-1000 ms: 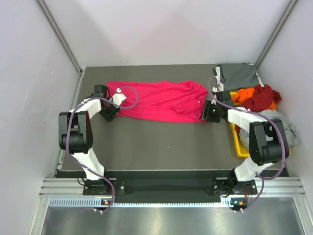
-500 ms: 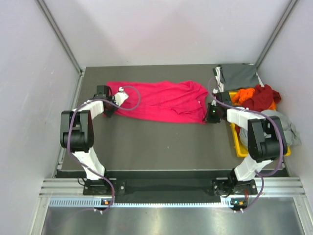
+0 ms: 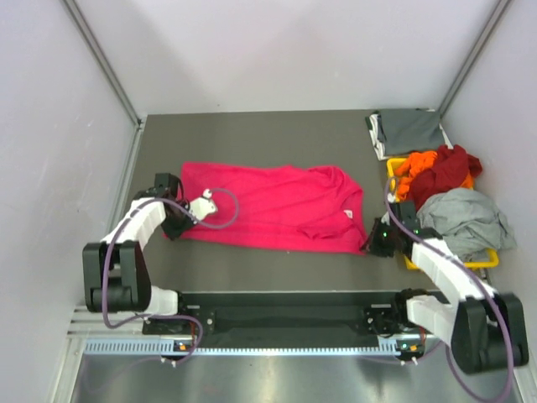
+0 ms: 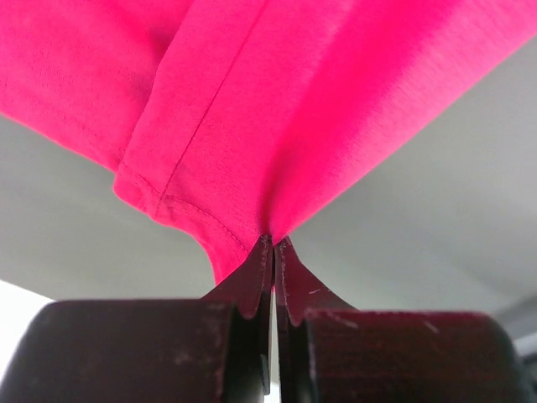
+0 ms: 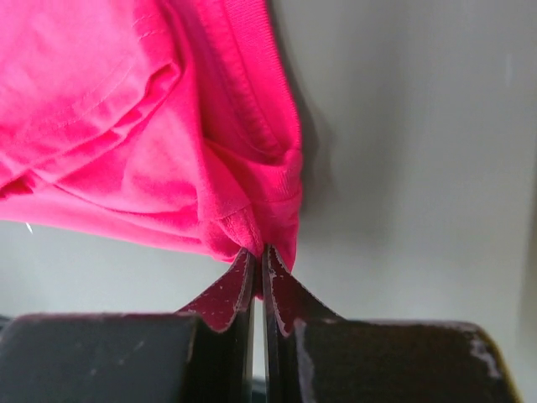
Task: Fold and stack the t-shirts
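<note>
The magenta-pink t-shirt lies spread across the middle of the table, its small white neck label showing near its right end. My left gripper is shut on the shirt's near-left hem corner; in the left wrist view the pink cloth fans out from the pinched tips. At the near-right corner my right gripper is also shut on the shirt, with bunched pink fabric rising from its tips. A folded dark grey t-shirt lies at the back right.
A yellow bin at the right edge holds an orange shirt, a dark red one and a light grey one. Grey walls close in the table on three sides.
Both grippers have shut on the pink shirt's near corners and drawn back toward the arm bases. The shirt has slid nearer and lies flatter and wider.
</note>
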You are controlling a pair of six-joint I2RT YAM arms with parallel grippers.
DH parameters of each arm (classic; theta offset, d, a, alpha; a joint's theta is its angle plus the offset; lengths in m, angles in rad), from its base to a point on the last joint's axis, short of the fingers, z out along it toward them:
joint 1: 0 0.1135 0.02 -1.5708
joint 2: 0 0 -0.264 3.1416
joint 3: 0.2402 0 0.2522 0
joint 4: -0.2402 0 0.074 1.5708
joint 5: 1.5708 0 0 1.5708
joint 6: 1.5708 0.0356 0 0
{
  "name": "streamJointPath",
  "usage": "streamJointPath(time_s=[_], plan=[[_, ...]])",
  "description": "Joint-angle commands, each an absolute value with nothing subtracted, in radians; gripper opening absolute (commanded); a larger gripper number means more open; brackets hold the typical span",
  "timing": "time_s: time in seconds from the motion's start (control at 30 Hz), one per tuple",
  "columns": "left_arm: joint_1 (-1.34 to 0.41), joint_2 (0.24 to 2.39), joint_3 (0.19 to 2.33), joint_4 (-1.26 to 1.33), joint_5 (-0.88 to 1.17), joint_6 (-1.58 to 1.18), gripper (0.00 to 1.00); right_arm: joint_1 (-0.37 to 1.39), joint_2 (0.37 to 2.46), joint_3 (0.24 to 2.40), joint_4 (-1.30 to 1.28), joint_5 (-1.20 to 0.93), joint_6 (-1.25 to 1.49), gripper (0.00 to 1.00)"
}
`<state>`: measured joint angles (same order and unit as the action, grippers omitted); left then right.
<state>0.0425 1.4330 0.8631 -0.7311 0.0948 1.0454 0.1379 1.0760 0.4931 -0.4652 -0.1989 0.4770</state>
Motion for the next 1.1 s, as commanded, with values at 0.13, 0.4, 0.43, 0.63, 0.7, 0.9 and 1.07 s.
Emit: streamJointPath(time_s=[0.13,0.4,0.43,0.63,0.7,0.9,1.07], plan=[[0.048,1.305,0.831,-1.055,0.159,1.193,0.12,0.204,0.867,0.468,-0.652,-0.151,0.63,0.33],[0.084,1.417,1.145,-0.96,0.208,0.945,0.68,0.206,0.83,0.74,-0.563,-0.045,0.473,0.62],[0.101,1.442,1.191,-0.91,0.224,0.88,0.69,0.206,0.859,0.773,-0.51,-0.046,0.439,0.62],[0.16,1.751,1.5,-0.742,0.325,0.513,0.67,0.229,1.26,1.076,-0.408,-0.121,0.184,0.58],[0.16,1.874,1.599,-0.73,0.336,0.441,0.66,0.242,1.426,1.209,-0.402,-0.141,0.114,0.54],[0.166,2.15,1.863,-0.715,0.272,0.31,0.66,0.276,1.822,1.56,-0.478,-0.163,-0.032,0.46],[0.176,2.278,1.954,-0.712,0.221,0.272,0.68,0.304,2.066,1.768,-0.546,-0.166,-0.095,0.48]])
